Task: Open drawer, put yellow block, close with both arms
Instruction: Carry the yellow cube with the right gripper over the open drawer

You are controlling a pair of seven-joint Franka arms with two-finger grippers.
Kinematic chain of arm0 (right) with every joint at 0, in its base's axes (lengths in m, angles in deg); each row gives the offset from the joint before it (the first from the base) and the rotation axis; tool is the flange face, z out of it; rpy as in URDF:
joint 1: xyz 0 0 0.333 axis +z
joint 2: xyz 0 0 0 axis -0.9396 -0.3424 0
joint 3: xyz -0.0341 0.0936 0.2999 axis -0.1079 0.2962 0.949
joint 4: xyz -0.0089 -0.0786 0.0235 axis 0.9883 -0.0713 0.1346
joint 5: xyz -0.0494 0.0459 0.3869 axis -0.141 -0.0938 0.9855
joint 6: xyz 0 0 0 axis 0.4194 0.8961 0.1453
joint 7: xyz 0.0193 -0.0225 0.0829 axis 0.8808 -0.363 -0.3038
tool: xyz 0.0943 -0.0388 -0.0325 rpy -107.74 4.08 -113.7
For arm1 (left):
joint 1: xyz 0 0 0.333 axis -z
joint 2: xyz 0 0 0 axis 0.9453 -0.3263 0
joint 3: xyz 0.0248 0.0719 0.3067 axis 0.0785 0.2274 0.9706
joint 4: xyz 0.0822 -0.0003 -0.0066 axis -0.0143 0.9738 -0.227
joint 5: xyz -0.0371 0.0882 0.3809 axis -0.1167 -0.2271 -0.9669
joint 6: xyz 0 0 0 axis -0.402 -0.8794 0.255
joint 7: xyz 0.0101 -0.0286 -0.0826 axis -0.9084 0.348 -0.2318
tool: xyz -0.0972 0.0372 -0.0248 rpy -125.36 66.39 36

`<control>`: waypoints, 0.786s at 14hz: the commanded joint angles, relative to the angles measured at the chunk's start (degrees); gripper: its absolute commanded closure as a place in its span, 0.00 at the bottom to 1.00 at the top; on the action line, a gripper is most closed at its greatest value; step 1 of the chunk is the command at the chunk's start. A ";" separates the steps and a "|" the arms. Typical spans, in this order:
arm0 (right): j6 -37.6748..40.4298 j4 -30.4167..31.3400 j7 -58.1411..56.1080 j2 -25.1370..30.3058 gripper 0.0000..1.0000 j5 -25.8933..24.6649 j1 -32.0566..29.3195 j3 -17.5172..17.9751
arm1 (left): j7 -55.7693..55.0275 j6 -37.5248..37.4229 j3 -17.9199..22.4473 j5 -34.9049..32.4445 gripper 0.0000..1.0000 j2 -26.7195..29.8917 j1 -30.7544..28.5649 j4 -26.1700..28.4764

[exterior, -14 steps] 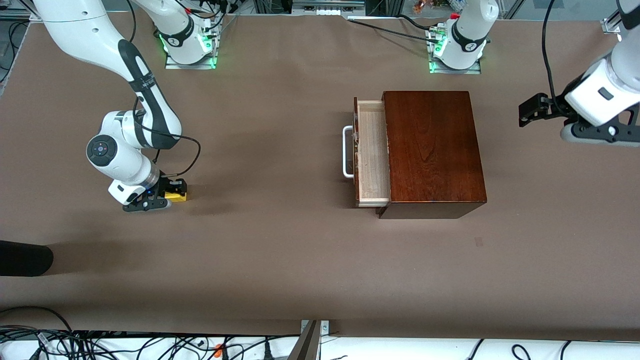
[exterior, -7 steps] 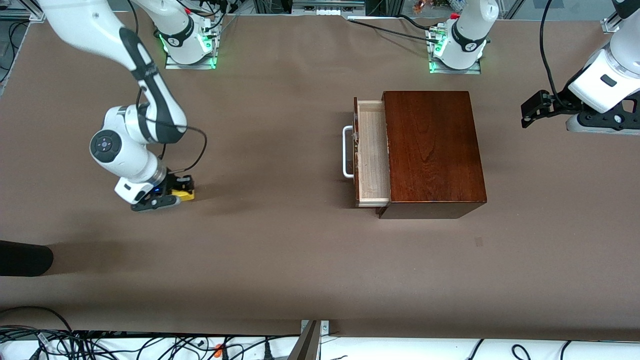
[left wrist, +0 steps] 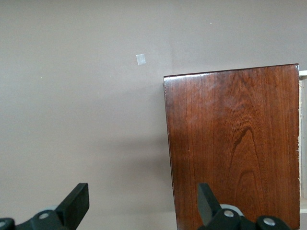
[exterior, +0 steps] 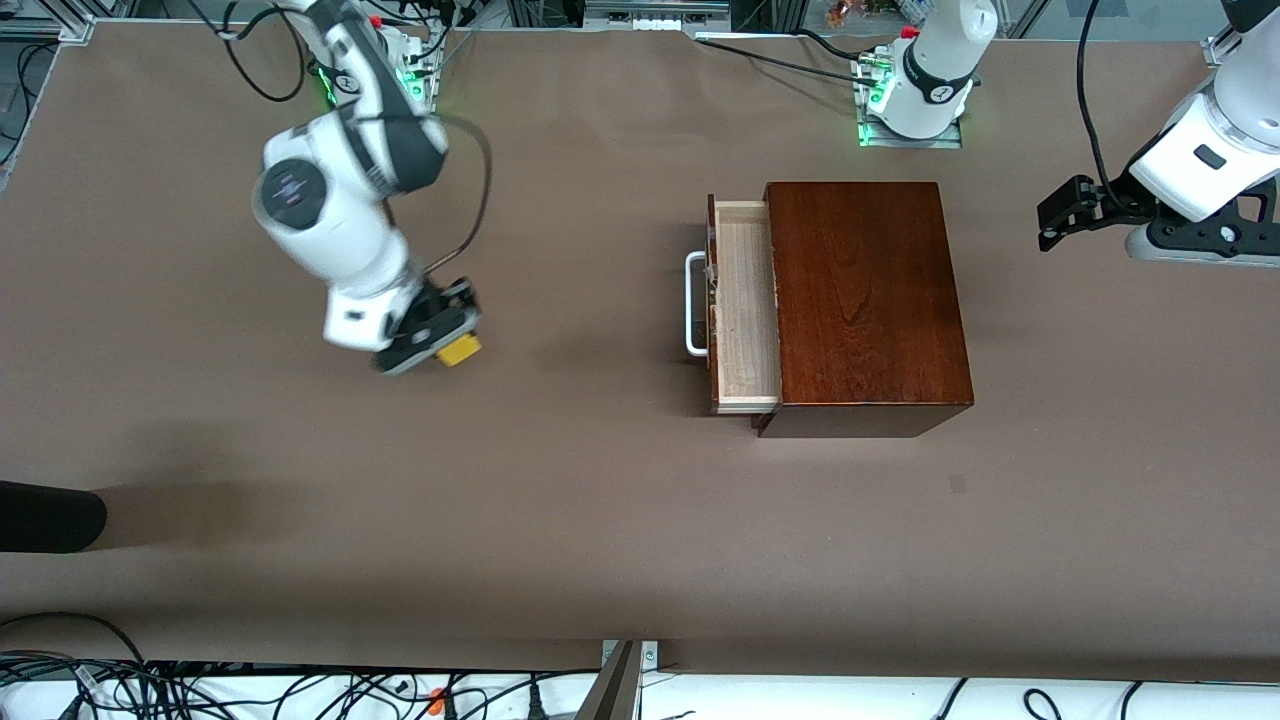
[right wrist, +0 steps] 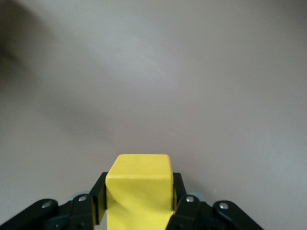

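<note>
Front view: the right gripper (exterior: 447, 335) is up in the air over the bare brown table (exterior: 560, 500), toward the right arm's end, with its fingers pinched on the yellow block (exterior: 459, 350), which sticks out below the black fingers. The wooden box (exterior: 865, 300) sits on the table toward the left arm's end, in front of the left arm's base. Its drawer (exterior: 745, 305) is pulled part way out toward the right arm's end, showing a pale wood tray with nothing visible inside, and the white handle (exterior: 692, 305) stands at its front. The block is well apart from the drawer. The left gripper (exterior: 1060, 215) hangs over the table at the left arm's end, clear of the box; from this angle I cannot tell how its fingers stand. A small pale mark (exterior: 958, 484) lies on the table nearer the camera than the box.

Left wrist view: the left gripper (left wrist: 141, 201) has its two black fingers (left wrist: 76, 203) spread wide with nothing between them. Below it lie the glossy top of the wooden box (left wrist: 235, 148) and bare table (left wrist: 81, 105), with a small pale mark (left wrist: 141, 59) on it.

Right wrist view: the right gripper (right wrist: 139, 196) clamps the yellow block (right wrist: 139, 189) from both sides, the fingers (right wrist: 98, 199) pressed against its faces. Only plain table (right wrist: 158, 72) lies underneath.
</note>
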 commanded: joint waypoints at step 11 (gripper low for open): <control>17.49 -41.47 -0.43 -21.02 0.71 -15.20 34.76 0.52 | 1.45 -1.93 0.14 1.22 0.00 0.40 0.25 -0.62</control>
